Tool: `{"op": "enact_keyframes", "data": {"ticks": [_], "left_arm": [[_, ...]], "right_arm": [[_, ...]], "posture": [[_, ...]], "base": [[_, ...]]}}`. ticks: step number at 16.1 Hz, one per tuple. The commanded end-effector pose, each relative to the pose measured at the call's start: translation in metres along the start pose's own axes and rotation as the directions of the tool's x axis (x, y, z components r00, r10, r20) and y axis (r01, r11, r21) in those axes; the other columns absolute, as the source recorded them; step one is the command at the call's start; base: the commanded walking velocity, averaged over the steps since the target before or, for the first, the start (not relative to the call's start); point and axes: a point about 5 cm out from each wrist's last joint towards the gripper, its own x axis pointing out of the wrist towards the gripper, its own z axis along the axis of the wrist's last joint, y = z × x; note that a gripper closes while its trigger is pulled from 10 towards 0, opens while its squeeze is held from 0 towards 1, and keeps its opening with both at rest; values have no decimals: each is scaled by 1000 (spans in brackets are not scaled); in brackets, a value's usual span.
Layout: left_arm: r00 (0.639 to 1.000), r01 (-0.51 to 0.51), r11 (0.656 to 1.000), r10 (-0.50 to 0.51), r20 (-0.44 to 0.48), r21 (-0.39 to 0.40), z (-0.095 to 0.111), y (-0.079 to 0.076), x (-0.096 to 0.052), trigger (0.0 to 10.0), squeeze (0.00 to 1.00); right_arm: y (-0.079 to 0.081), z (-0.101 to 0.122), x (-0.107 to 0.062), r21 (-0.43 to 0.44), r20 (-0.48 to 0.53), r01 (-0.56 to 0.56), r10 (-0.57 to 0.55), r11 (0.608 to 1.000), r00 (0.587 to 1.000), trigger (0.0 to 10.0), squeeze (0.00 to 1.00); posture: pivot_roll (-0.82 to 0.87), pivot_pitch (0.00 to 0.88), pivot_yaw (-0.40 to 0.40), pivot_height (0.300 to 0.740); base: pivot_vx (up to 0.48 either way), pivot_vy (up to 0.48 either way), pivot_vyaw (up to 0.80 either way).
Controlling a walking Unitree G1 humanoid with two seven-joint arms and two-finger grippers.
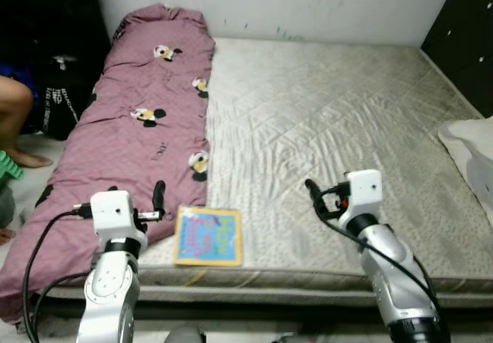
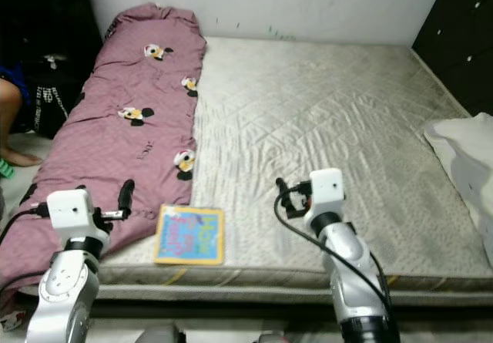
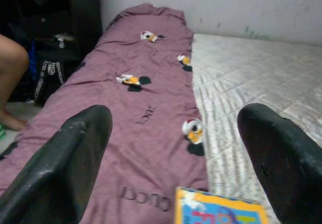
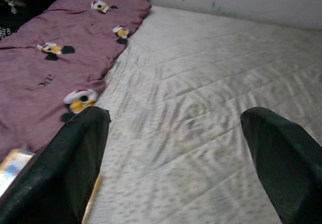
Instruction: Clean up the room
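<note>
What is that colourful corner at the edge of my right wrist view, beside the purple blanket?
Observer: A picture book, lying flat near the mattress's front edge.
Operator: Which gripper is nearer to it?
Observer: The left gripper, open, over the Mickey-print blanket just left of the book.
Operator: Anything beside the bed?
Observer: A person's bare leg on the robot's left, next to a black bag.

Two silver arms carry white boxy wrist housings, looping black cables and long black gripper fingers (image 3: 70, 168).
</note>
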Motion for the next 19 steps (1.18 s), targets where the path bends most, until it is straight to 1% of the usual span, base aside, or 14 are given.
{"op": "enact_keyframes", "data": {"ticks": [1, 4, 5, 7, 8, 10, 13, 16, 17, 18, 19], "left_arm": [[1000, -5, 1000, 5, -1, 0, 1, 3, 1, 10000, 0], [1000, -10, 1000, 10, -1, -4, 2, 2, 2, 10000, 0], [1000, -20, 1000, 20, 12, -4, 6, 3, 3, 10000, 0], [998, -47, 999, 47, 32, 20, 9, 5, 2, 10000, 0], [997, -64, 997, 61, 49, 50, 13, 7, 1, 10000, 0], [996, -76, 996, 74, 44, 54, 13, 8, -1, 10000, 0], [997, -65, 998, 65, 34, 4, 13, 11, -3, 10000, 0], [997, -49, 999, 50, 52, -19, 20, 10, -1, 10000, 0], [997, -46, 999, 46, 56, -14, 21, 9, 0, 10000, 0], [996, -65, 998, 64, 56, 13, 22, 11, -1, 10000, 0], [996, -69, 997, 68, 55, 19, 21, 12, -2, 10000, 0]], "right_arm": [[5, 1, 2, 6, -2, -19, 19, 1000, 1000, 10000, 0], [4, 1, 3, 0, -6, -21, 21, 1000, 1000, 10000, 0], [5, 3, 4, -6, -8, -24, 24, 1000, 1000, 10000, 0], [4, 5, 4, -17, -2, -22, 22, 1000, 1000, 10000, 0], [3, 8, 5, -23, 9, -19, 19, 1000, 1000, 10000, 0], [2, 9, 4, -19, 8, -13, 13, 1000, 1000, 10000, 0], [2, 6, 3, -19, -15, -11, 11, 1000, 1000, 10000, 0], [2, 5, 2, -9, -19, -12, 12, 1000, 1000, 10000, 0], [2, 5, 2, -8, -21, -13, 12, 1000, 1000, 10000, 0], [2, 5, 3, -7, -25, -12, 12, 1000, 1000, 10000, 0], [3, 5, 3, -7, -26, -14, 14, 1000, 1000, 10000, 0]], "posture": [[-18, 0, -35, 740], [-18, 0, -36, 740], [-19, 0, -35, 740], [-10, 0, -30, 740], [-12, 3, -29, 740], [-11, 15, -34, 740], [-14, 18, -35, 740], [-12, 23, -33, 740], [-12, 23, -33, 740], [-11, 22, -32, 740], [-11, 23, -32, 740]], "base": [[0, 480, 0], [0, 480, 0], [0, 480, 0], [0, 472, 0], [0, 0, 0], [0, 0, 0], [0, 0, 0], [0, 0, -744], [0, 0, -569], [0, 0, -800], [0, 0, -800]]}}
